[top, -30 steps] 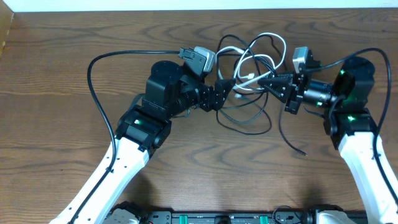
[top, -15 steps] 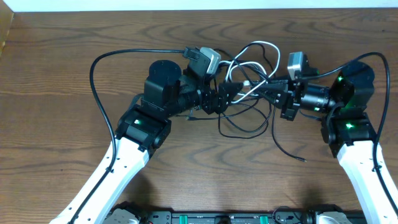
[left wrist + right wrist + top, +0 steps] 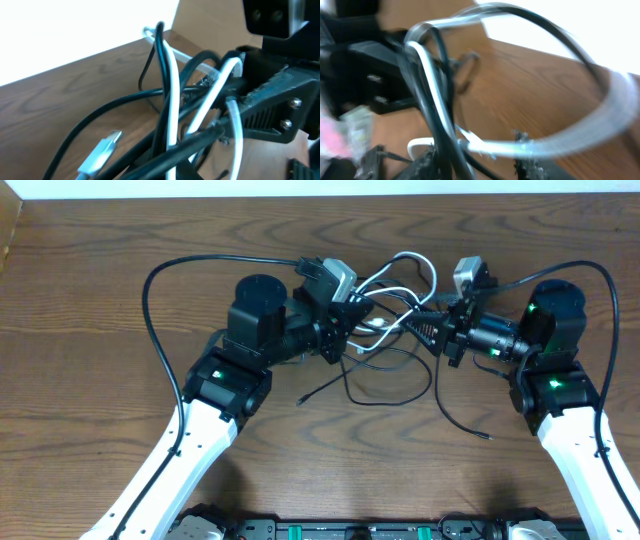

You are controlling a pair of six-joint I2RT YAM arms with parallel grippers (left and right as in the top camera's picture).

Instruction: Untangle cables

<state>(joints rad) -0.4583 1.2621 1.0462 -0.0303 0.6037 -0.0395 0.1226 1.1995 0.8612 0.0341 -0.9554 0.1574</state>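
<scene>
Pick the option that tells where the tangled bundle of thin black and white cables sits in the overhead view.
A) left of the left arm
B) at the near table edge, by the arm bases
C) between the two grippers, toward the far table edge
C: the tangled bundle of thin black and white cables sits between the left gripper and the right gripper, toward the far edge of the brown wooden table.

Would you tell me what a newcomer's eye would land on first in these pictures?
The knot of black and white cables at the far middle of the table stands out first, its white loops bright against the wood. The left fingers and right fingers meet in it from either side, and one loose black end trails toward the near right.
</scene>
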